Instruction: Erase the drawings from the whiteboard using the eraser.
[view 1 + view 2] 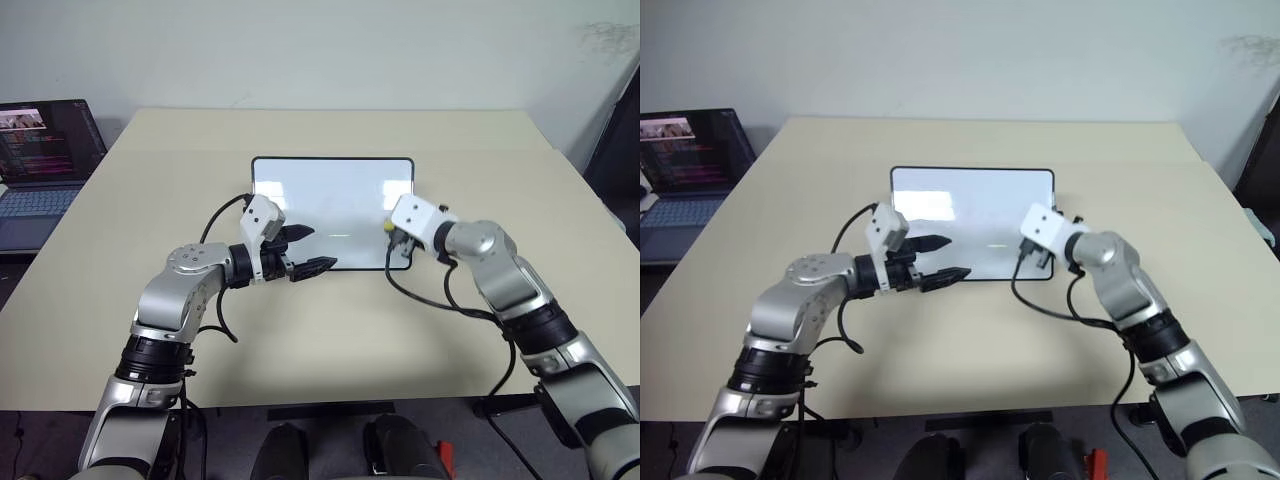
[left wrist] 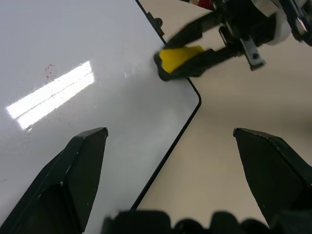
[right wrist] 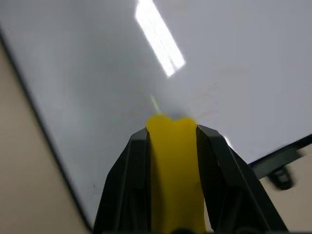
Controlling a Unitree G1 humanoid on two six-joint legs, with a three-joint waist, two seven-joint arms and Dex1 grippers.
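My right gripper (image 3: 171, 146) is clamped on the eraser (image 3: 173, 170), the yellow block pinched between both black fingers and pressed against the whiteboard (image 1: 332, 195) near its lower right corner in the head view, right of centre in the frame. The board lies flat on the beige table (image 1: 330, 330), in the middle of the frame. My left gripper (image 1: 310, 250) hangs just over the board's lower left edge with its fingers spread apart, grasping nothing. In the left wrist view a few faint red specks (image 2: 48, 72) of the drawings show on the white surface. A laptop (image 1: 40, 165) sits at the frame's left edge.
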